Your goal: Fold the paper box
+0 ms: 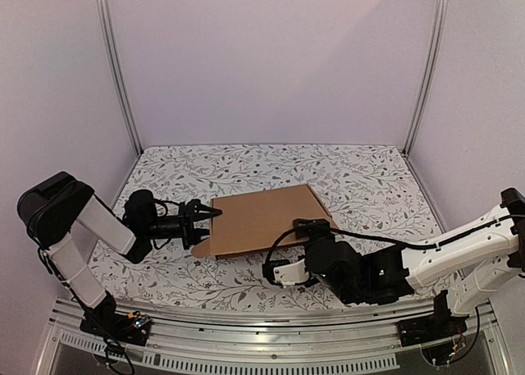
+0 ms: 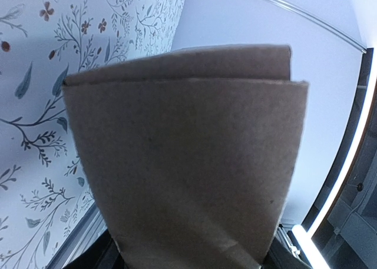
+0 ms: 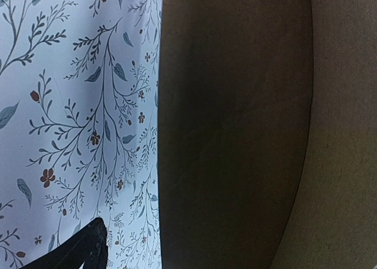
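Observation:
The paper box [image 1: 264,219] is brown cardboard with side walls, held above the floral table cover, its left part folded up a little. My left gripper [image 1: 207,220] is at the box's left edge. In the left wrist view the cardboard [image 2: 188,157] fills the middle of the frame as two layers and spans the gap between my dark fingers [image 2: 88,260], which stand wide apart. My right gripper [image 1: 309,226] is at the box's near right edge. In the right wrist view the cardboard [image 3: 235,133] covers the right side and hides one finger. The other finger [image 3: 82,251] sits far left.
The floral table cover [image 1: 369,186] runs to white walls at the back and both sides, with metal posts [image 1: 116,63] in the corners. A metal rail [image 1: 271,342] runs along the near edge by the arm bases.

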You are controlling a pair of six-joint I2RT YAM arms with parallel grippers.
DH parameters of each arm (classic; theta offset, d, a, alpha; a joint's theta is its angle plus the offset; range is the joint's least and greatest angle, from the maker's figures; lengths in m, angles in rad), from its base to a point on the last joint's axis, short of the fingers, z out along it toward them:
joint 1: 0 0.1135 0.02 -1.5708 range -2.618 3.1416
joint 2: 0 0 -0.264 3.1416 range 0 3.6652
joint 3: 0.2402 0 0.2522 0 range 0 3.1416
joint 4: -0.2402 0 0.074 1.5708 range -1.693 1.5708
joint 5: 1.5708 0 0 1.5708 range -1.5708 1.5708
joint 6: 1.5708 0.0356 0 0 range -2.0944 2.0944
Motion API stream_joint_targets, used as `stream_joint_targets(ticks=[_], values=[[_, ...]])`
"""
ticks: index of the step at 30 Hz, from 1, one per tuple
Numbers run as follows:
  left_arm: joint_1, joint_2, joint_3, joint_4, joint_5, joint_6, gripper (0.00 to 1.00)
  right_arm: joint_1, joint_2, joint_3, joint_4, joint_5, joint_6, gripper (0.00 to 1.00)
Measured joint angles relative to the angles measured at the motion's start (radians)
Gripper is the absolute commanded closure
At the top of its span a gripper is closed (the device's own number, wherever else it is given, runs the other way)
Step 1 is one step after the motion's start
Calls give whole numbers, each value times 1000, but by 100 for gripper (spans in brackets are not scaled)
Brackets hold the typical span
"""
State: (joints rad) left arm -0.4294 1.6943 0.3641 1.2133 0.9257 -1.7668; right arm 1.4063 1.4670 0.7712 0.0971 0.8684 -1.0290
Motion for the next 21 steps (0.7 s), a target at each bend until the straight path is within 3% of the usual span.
stream_joint_targets(ticks=[8, 11, 17, 21], values=[[-6, -15, 3, -14, -16, -2, 100, -19, 20, 23, 0, 21, 21, 2], [-11, -18, 12, -23, -22, -3, 100, -27, 23, 27, 0, 33, 27, 11], [-23, -18, 15, -33, -32, -3, 100, -39, 30, 49, 2, 47, 44, 39], [-29, -19, 17, -36, -44, -1, 99, -44, 36, 58, -3, 53, 49, 47]])
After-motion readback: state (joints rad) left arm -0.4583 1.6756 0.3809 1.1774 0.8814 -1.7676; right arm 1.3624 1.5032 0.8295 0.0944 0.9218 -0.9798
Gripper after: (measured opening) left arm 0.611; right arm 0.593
